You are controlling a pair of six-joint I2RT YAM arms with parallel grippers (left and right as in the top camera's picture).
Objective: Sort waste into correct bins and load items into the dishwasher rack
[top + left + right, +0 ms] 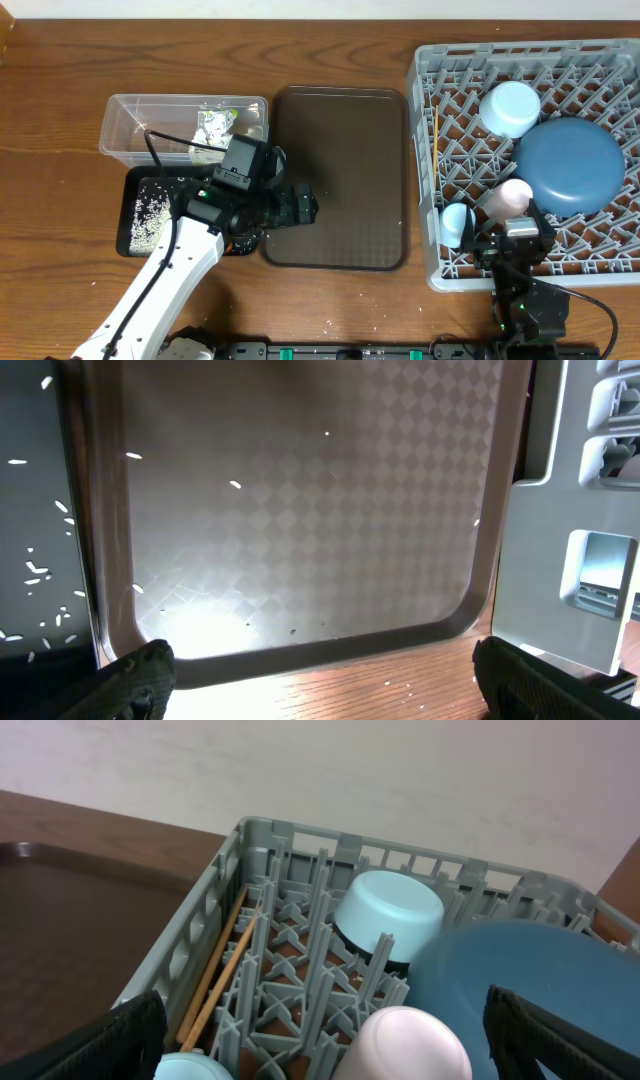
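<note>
- Black fingers of the left gripper [335,695] stand spread wide with nothing between them, above the brown tray [300,530]
- That tray is bare apart from a few stray rice grains [235,484] on its patterned floor
- Just left of it sits the black tray [140,185], with most of the rice scattered inside
- Behind the black tray is the clear tub [130,125], which holds the white tissue [205,152] and the green-yellow wrapper [213,122]
- The right gripper [330,1055] is also spread wide and empty, at the near edge of the grey rack [300,845]
- Right under it stands the pink cup [415,1040], with the light blue cup [457,222] just to its left
- The blue plate [570,165] lies in the right part of the rack, touching the pink cup
- The white-blue bowl [390,915] rests upside down behind the plate, towards the far side
- Two wooden chopsticks [215,975] lie side by side along the rack's left wall, tilted between the pegs
</note>
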